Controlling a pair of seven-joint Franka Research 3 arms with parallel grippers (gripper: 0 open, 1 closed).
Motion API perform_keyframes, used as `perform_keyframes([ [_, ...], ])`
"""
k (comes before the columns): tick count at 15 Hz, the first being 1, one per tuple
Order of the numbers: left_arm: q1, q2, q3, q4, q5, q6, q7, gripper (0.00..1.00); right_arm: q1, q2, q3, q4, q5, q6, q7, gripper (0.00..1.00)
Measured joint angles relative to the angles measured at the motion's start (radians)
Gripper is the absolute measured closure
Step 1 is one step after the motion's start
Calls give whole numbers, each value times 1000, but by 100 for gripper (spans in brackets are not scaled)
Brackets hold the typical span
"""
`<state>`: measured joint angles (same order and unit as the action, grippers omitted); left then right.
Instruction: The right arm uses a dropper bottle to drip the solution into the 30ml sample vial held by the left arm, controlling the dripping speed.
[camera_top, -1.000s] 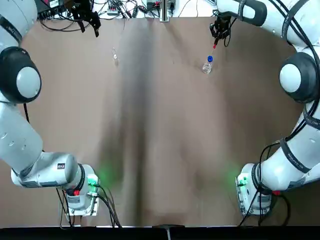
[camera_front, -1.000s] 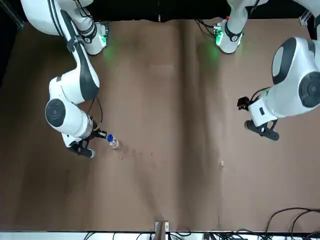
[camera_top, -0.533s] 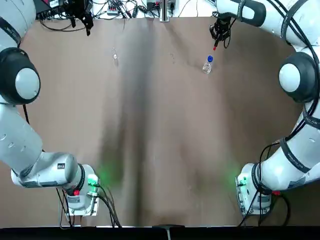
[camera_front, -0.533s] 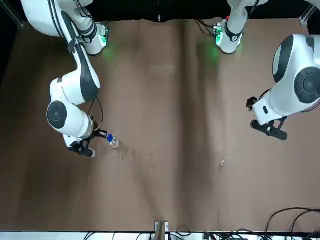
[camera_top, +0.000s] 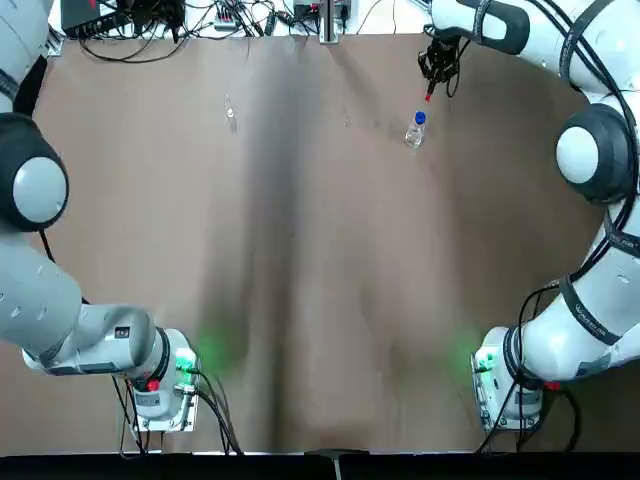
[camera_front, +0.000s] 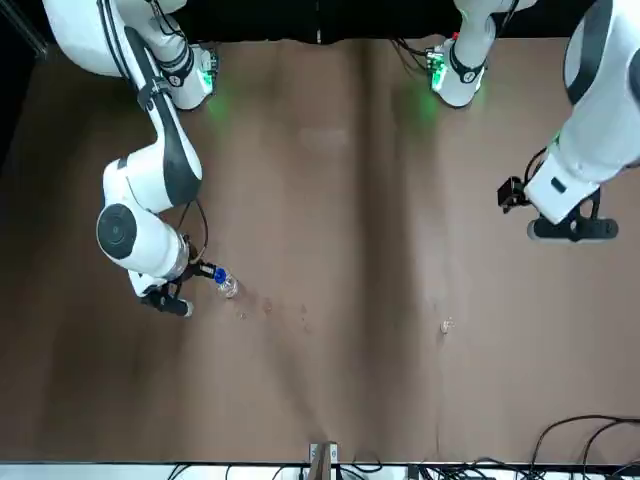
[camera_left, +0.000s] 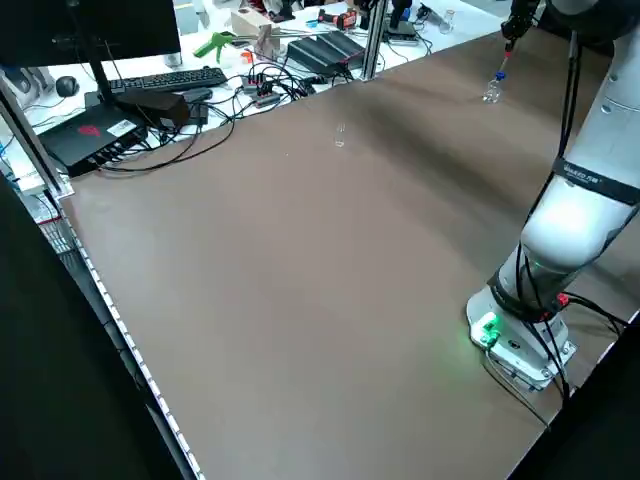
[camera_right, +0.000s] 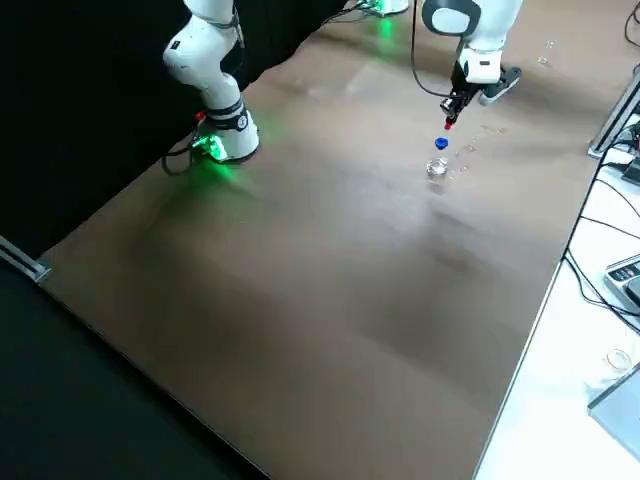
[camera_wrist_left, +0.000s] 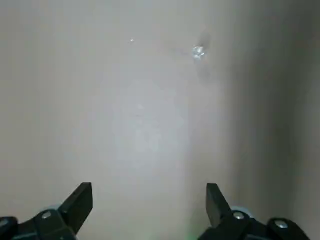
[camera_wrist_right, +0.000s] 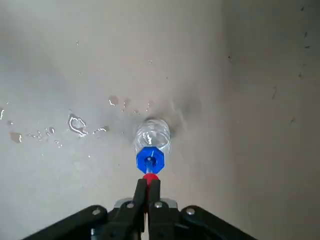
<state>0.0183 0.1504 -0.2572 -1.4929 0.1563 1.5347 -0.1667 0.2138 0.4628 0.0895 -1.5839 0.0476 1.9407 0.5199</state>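
The left gripper (camera_wrist_left: 149, 197), wide and empty, has swung farther left of the bottle (camera_top: 415, 130), beyond the vial (camera_top: 231, 113), which stands ungrasped well left of it; dripping must wait. The right gripper (camera_wrist_right: 148, 184) pinches the dropper (camera_wrist_right: 150, 176) above the bottle. Droplets (camera_wrist_right: 77, 125) dot the worktop (camera_top: 330, 300) near the bottle.

White arms (camera_top: 605, 280) with grey joints (camera_top: 579, 155) carry black cables (camera_top: 598, 255) and black jaws (camera_wrist_right: 147, 200).
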Motion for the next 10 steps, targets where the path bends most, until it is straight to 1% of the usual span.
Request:
perform_keyframes([
  [2, 21, -37, 0, -1, -48, 0, -4, 0, 0, 8, 0, 0, 0, 7, 0, 96],
  [4, 44, -64, 0, -4, -65, -4, -2, 0, 0, 11, 0, 0, -1, 9, 0, 94],
  [6, 48, -74, 1, -7, -67, -21, 2, 0, 0, 12, 0, 0, -2, 9, -1, 79],
  [7, 39, -75, 4, -8, -67, -29, 2, 0, 1, 12, 1, 2, -2, 9, -1, 60],
  [9, 42, -78, 7, -8, -67, -34, 2, 0, 2, 12, 2, 4, -2, 9, -2, 42],
  [10, 44, -78, 9, -8, -67, -34, 2, 0, 2, 11, 2, 5, -3, 9, -3, 35],
])
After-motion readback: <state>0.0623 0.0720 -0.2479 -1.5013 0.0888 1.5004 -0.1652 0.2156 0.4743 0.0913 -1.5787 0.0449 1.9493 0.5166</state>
